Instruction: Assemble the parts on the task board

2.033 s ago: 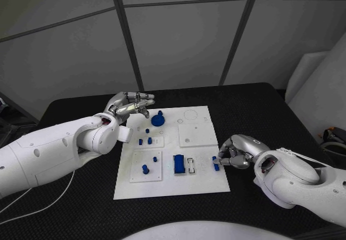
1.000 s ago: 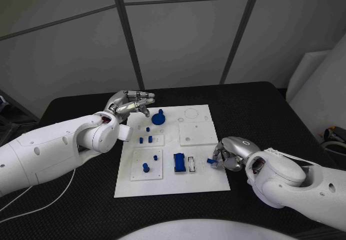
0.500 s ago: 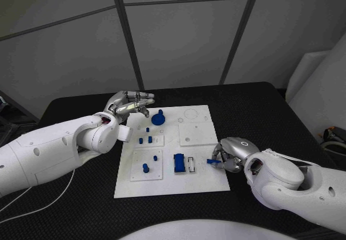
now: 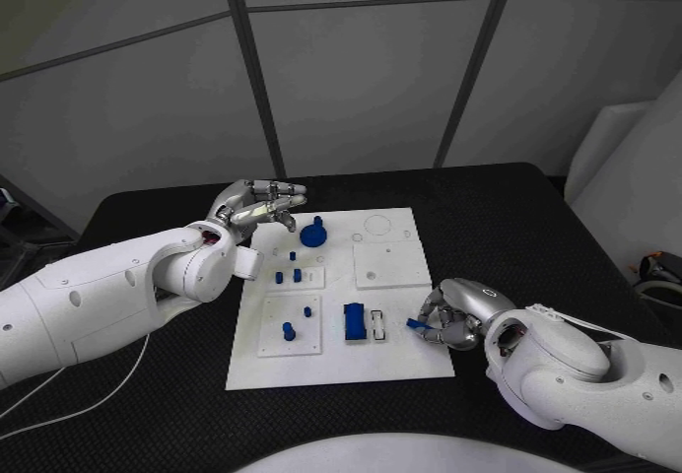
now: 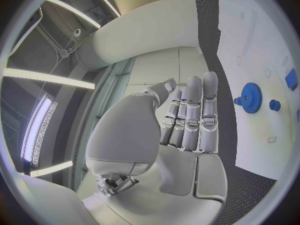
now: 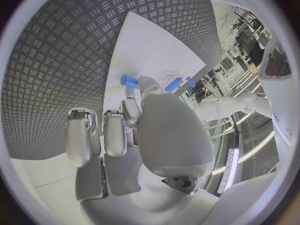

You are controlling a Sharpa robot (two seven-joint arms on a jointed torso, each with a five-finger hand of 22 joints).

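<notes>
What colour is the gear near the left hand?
Blue; the gear shows best in the left wrist view, lying on the white board.

black table [image 4: 498,217], grey wall panels [image 4: 356,89]

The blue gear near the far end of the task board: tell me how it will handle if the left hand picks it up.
The blue gear looks like rigid moulded plastic, so probably stiff and light. Its toothed rim should grip well against the left hand, which hovers open beside it. Being round, it may roll if set on edge; lying flat on the task board it should stay put.
</notes>
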